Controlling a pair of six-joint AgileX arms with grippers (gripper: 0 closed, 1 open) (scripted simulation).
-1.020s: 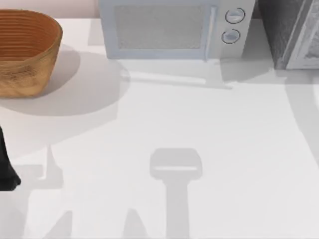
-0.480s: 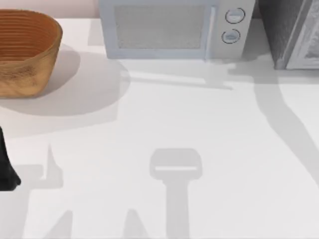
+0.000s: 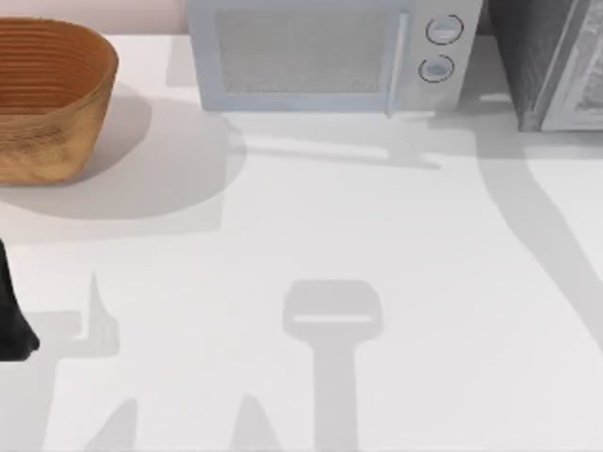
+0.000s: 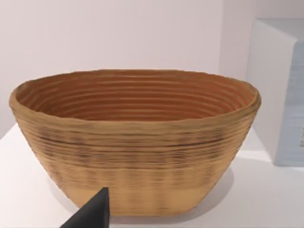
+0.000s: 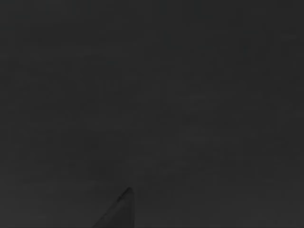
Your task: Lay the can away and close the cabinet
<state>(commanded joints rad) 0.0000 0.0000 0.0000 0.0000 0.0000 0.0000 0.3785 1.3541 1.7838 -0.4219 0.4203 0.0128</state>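
Top view: we are looking down on a white tabletop (image 3: 396, 282). A woven, oval, tan wicker basket (image 3: 47, 94) is standing at its far left corner. A pale blue-grey box-shaped microwave (image 3: 320, 56) with two round dials is sitting along the middle of the far edge. A dark grey speckled cabinet (image 3: 532, 56) is occupying the far right corner, with a paler panel on its outer side.

Our left arm (image 3: 11, 311) is resting at the left edge, well apart from the cabinet. In the left wrist view its end effector (image 4: 90, 213) is pointing at the basket's near wall. Whether it is spread or pressed together we cannot tell.

The right wrist view is dark, so we are reading nothing from it about the right end effector (image 5: 118, 209), and its state cannot be told.

A long grey shadow (image 3: 528, 217) is running from the right edge towards the cabinet's foot.

Where the small red can is lying, and which way its long axis is pointing, we cannot tell. We are judging that the right arm is the nearer one to the cabinet, so closing it is falling to that side. The left arm would be crossing the whole tabletop to reach it.
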